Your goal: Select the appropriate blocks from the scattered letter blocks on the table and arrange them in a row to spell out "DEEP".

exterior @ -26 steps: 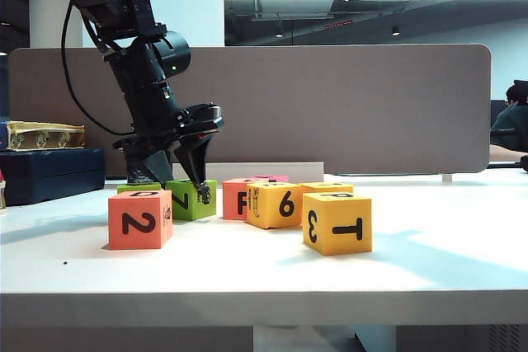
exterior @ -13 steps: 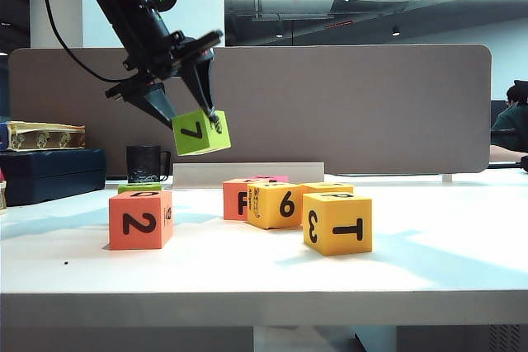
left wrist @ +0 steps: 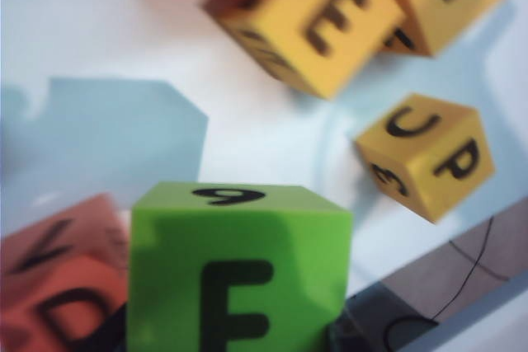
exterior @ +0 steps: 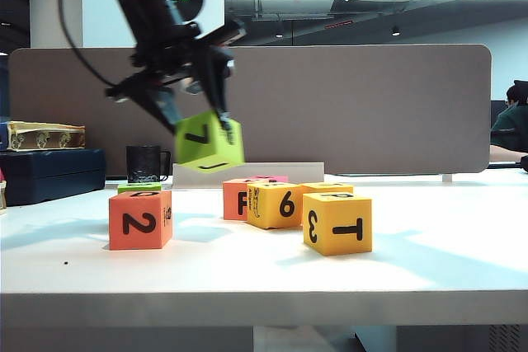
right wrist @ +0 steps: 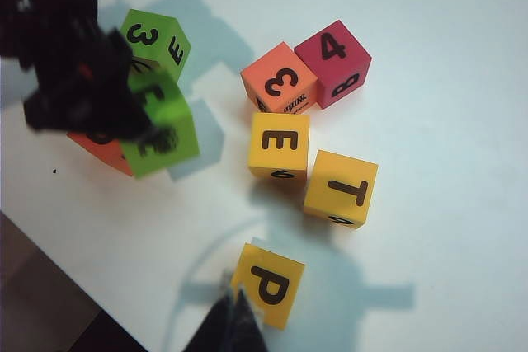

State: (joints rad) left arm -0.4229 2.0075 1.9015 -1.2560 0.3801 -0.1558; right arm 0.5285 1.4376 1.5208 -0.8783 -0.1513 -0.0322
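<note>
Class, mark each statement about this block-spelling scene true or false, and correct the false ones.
1. The left gripper holds the green cube above the table. True.
2. The salmon cube with 2 is stacked on another cube. False: it sits on the table.
3. The right gripper has its jaws shut, holding nothing. True.
4. The yellow cube with P on top touches the yellow cube with T on top. False: they stand apart.

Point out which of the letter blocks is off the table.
The lime-green block with the 7, held up in the left pincer above the salmon 2 block. Every other block in view rests on the table.
</note>
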